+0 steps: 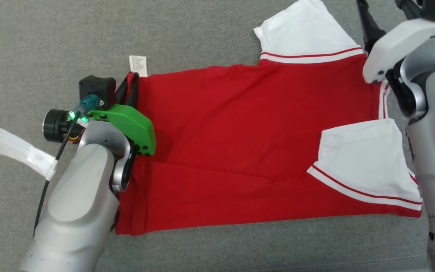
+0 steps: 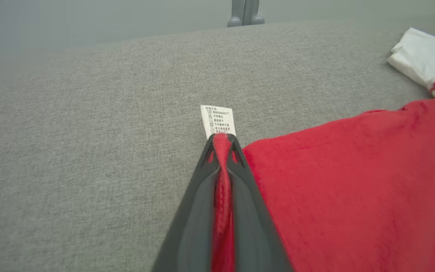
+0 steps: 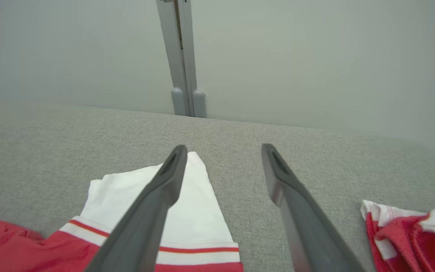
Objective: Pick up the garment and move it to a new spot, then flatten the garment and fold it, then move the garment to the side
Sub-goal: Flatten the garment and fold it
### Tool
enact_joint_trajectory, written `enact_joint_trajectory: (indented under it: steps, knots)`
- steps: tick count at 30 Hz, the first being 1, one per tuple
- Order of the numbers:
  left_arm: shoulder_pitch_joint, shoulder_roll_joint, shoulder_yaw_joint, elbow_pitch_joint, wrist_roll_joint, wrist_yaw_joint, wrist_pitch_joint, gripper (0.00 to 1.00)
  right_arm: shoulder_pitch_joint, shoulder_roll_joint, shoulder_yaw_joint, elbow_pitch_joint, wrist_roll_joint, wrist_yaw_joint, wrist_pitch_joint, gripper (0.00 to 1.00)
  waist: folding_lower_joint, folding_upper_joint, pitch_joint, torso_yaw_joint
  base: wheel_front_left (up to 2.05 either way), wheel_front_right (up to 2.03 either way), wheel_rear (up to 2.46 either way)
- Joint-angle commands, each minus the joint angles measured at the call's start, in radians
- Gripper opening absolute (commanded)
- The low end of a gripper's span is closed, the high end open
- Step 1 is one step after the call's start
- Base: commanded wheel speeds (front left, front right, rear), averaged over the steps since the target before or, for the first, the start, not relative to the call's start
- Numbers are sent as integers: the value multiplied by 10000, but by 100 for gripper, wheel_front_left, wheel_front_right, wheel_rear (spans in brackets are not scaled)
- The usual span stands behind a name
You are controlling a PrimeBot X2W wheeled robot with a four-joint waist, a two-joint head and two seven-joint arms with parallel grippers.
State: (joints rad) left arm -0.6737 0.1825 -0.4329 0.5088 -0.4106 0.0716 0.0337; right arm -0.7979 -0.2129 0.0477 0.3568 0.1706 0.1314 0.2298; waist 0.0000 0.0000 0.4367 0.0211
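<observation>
Clamped together on a pinched-up fold of red cloth, my left pincer (image 2: 222, 141) grips the far corner of the hem between both dark fingers. My right pincer (image 3: 223, 151) stands wide apart with nothing in it, poised above the far sleeve. Beneath everything spreads the grey woven upholstered surface (image 1: 202, 30). It has a broad bare band beyond the shirt, more bare room past the hem on my left, and a narrower strip along the near side. Its far edge meets a pale wall (image 3: 70, 49) with a grey upright post (image 3: 182, 56). On the surface lies the red short-sleeved shirt with white sleeves (image 1: 240, 132), spread mostly flat, hem toward my left and shoulders toward my right, with a long crease across its near part. The far white sleeve trimmed with a thin red stripe (image 1: 308, 34) sticks out flat onto bare grey. The near white sleeve (image 1: 364, 162) is folded in over the red body. The red-and-white collar (image 3: 410, 234) lies bunched near my right pincer. Smallest, a white care label (image 2: 218, 121) juts from the hem just past my left fingertips and lies on the grey; its rows of small print are too fine to read.
</observation>
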Motion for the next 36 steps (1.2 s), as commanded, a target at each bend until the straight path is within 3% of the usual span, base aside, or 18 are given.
enact_joint_trajectory:
  steps: [1, 9, 19, 20, 23, 36]
  knots:
    - [-271, -52, -60, -167, 136, -11, -40, 0, -454, -152, 145, 408, -67, -16, 217, 100, 0, 0, 473, 687, 0, 0, 0]
    - [-458, -643, -383, -888, 64, 85, -253, 0, -2414, -386, 80, 3058, 233, -16, 1144, 100, 0, 0, 1189, 1654, 0, 0, 0]
    - [-489, -873, -579, -935, -41, 137, -531, 0, -3325, -396, 270, 5421, -455, -15, 973, 100, 0, 0, 1397, 1956, 0, 0, 0]
    - [-495, -873, -584, -918, -55, 138, -541, 0, -3355, -360, 283, 5590, -478, -10, 919, 59, 0, 0, 1374, 1946, 0, 0, 0]
    - [-496, -805, -569, -872, -83, 151, -555, 0, -3432, -318, 314, 5972, -519, -10, 765, 0, 0, 0, 1277, 1883, 0, 0, 0]
    - [-111, -361, -294, -373, -413, 115, -587, 0, -3423, -210, 632, 6527, -21, -18, -1278, 0, 0, 0, 216, 1061, 0, 0, 0]
